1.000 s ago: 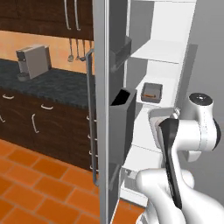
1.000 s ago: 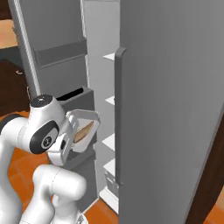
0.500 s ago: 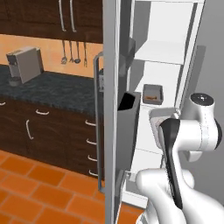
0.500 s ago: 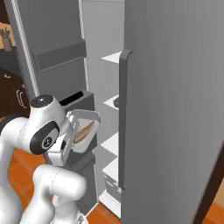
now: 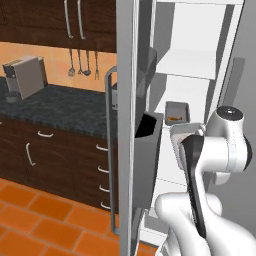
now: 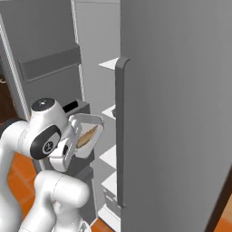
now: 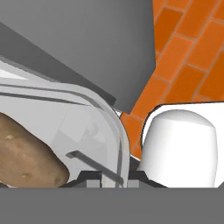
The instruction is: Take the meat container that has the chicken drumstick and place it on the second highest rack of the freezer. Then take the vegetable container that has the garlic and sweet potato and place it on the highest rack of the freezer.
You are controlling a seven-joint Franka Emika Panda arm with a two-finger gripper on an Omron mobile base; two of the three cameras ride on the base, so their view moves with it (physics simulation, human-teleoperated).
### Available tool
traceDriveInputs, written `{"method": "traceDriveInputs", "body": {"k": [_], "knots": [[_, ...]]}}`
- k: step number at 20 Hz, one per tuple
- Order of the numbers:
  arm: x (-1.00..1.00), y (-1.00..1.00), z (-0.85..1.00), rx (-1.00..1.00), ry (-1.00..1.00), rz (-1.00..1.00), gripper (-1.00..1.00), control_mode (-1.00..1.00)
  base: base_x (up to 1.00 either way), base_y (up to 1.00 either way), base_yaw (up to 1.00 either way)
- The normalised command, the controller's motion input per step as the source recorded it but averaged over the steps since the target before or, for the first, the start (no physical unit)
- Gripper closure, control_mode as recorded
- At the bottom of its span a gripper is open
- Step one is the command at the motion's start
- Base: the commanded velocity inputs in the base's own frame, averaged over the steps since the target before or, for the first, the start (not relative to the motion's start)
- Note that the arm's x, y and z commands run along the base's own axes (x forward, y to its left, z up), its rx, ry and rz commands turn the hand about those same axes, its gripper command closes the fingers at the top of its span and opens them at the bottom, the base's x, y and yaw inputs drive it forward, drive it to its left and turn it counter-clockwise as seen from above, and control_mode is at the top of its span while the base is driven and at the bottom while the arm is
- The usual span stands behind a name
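Note:
My gripper (image 7: 114, 176) is shut on the rim of the clear vegetable container (image 6: 89, 134), held tilted in front of the open freezer (image 5: 195, 90). The orange-tan sweet potato (image 6: 88, 136) lies in it and looks brown up close (image 7: 26, 153). The garlic is hidden. The grey meat container (image 5: 177, 112) with the orange-brown chicken drumstick (image 5: 174, 118) sits on the second highest rack (image 5: 165, 131). Above it is the highest rack (image 5: 187, 64), bare and white. The held container's edge (image 5: 186, 132) shows just below the meat container's rack.
The open freezer door (image 5: 127, 125) with dark grey bins (image 5: 147, 160) stands left of the arm. The shut fridge door with its long handle (image 6: 120, 136) is on the right. A dark counter with a coffee machine (image 5: 25, 75) lies further left. Orange tile floor (image 7: 188, 52) is below.
The whole picture has shifted a little, so the base has moved relative to the freezer. The arm keeps its pose with the vegetable container in the gripper.

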Motion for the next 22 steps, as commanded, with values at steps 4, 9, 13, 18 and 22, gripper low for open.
{"method": "traceDriveInputs", "body": {"k": [4, 9, 13, 18, 22], "knots": [[0.0, 0.0, 0.0, 0.0, 0.0, 0.0, 1.0, 1.0, 0.46, -0.05, -0.01], [0.0, 0.0, 0.0, 0.0, 0.0, 0.0, 1.0, 1.0, 0.27, 0.0, 0.0], [0.0, 0.0, 0.0, 0.0, 0.0, 0.0, 1.0, 1.0, 0.0, 0.0, 0.0], [0.0, 0.0, 0.02, 0.0, -0.06, 0.0, 1.0, -1.0, 0.0, 0.0, 0.0], [0.02, 0.01, 0.41, 0.0, -0.34, 0.0, 1.0, -1.0, 0.0, 0.0, 0.0]]}}
